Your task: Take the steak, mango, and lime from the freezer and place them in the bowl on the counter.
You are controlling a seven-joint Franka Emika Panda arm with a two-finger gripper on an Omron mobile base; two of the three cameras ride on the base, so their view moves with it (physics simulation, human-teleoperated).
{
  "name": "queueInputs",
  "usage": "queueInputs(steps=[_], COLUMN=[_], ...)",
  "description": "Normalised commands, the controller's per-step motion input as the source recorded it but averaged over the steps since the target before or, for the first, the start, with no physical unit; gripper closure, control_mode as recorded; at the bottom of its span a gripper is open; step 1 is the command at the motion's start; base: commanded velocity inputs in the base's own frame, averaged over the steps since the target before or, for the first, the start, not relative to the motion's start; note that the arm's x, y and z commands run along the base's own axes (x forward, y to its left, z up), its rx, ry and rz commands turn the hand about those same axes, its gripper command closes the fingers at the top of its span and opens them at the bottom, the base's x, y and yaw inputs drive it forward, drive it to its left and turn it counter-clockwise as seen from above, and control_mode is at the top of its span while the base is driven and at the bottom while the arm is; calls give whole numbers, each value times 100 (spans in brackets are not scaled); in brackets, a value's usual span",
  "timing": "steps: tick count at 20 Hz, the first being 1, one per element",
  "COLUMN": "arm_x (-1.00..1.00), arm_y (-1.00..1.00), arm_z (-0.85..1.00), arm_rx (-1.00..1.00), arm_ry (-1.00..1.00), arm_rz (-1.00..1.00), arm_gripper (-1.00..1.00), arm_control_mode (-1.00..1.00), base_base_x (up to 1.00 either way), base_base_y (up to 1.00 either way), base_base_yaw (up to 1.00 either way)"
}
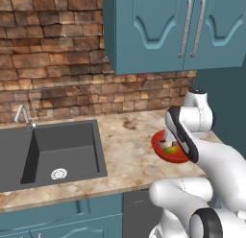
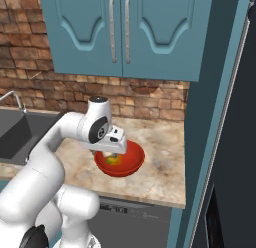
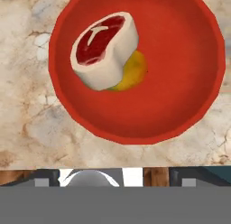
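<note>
The left base view takes in the sink (image 1: 53, 153) and its tap (image 1: 23, 115) at the left, sunk in the counter (image 1: 129, 150), with brick wall behind and teal cabinets (image 1: 158, 26) overhead. At the right of that view the bowl (image 1: 166, 153) sits on the counter, half hidden by the arm, a speck of yellow-green showing inside it.

The right base view looks from the other side: the bowl (image 2: 120, 162) stands free of the arm's bulk on the counter (image 2: 165, 157), near the front edge above the dishwasher (image 2: 130, 217), and the dark freezer (image 2: 235, 142) rises at the far right. The gripper (image 2: 112, 151) hangs just over the bowl's left half; its fingers are too small and hidden here to judge their gap.

The hand view looks straight down into the bowl (image 3: 180, 60). The steak (image 3: 101, 49) lies in its left half, resting on the mango (image 3: 131, 72) — the yellow fruit peeks out from under the meat's lower right edge. Nothing sits between the camera and the bowl, so the gripper holds nothing; how wide it stands I cannot tell.
</note>
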Motion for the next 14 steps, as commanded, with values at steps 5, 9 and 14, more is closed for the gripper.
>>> queueInputs(steps=[5,9,14], arm_x=[-59,-63,-80], arm_y=[0,0,2], arm_z=[69,66,61], arm_rx=[0,0,0], arm_ry=[0,0,0], arm_rz=[0,0,0], arm_gripper=[-100,-100,-100], arm_control_mode=[-100,-100,-100], base_base_x=[0,0,0], base_base_y=[0,0,0], base_base_yaw=[0,0,0])
